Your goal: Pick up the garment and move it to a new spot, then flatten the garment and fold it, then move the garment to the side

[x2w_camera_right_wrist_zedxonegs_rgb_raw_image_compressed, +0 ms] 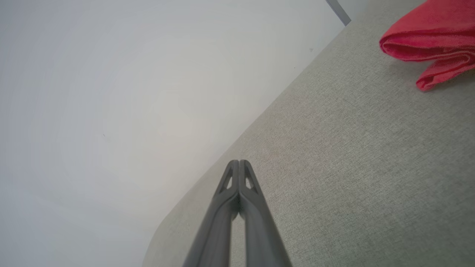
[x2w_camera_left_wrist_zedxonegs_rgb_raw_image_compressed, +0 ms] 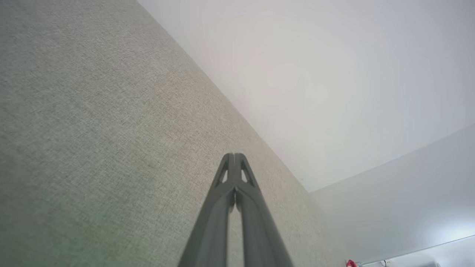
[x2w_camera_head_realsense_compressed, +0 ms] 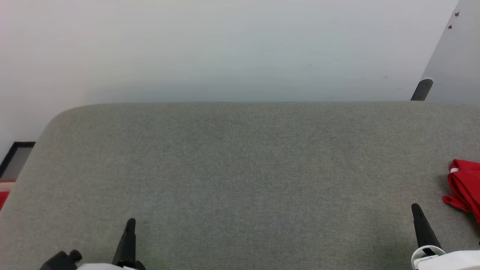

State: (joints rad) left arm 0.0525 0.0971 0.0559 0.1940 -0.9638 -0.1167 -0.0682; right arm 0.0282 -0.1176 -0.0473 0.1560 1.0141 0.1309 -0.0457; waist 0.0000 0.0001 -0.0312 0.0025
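Note:
The garment (x2w_camera_head_realsense_compressed: 466,187) is a bunched red cloth with a bit of white trim, lying at the far right edge of the grey fabric surface (x2w_camera_head_realsense_compressed: 240,168) and partly cut off by the frame. Its folded red edge (x2w_camera_right_wrist_zedxonegs_rgb_raw_image_compressed: 430,40) fills the upper right of the right wrist view. My right gripper (x2w_camera_head_realsense_compressed: 415,208) stands shut and empty just left of the garment, a short gap apart; its tips (x2w_camera_right_wrist_zedxonegs_rgb_raw_image_compressed: 239,162) meet. My left gripper (x2w_camera_head_realsense_compressed: 130,222) is shut and empty at the lower left, far from the garment, tips (x2w_camera_left_wrist_zedxonegs_rgb_raw_image_compressed: 233,155) pressed together.
A white wall (x2w_camera_head_realsense_compressed: 225,48) rises behind the grey surface. A dark bracket (x2w_camera_head_realsense_compressed: 422,89) stands at the back right. A dark-framed object (x2w_camera_head_realsense_compressed: 15,157) and something red (x2w_camera_head_realsense_compressed: 3,198) lie beyond the surface's left edge. The surface's left corner is rounded.

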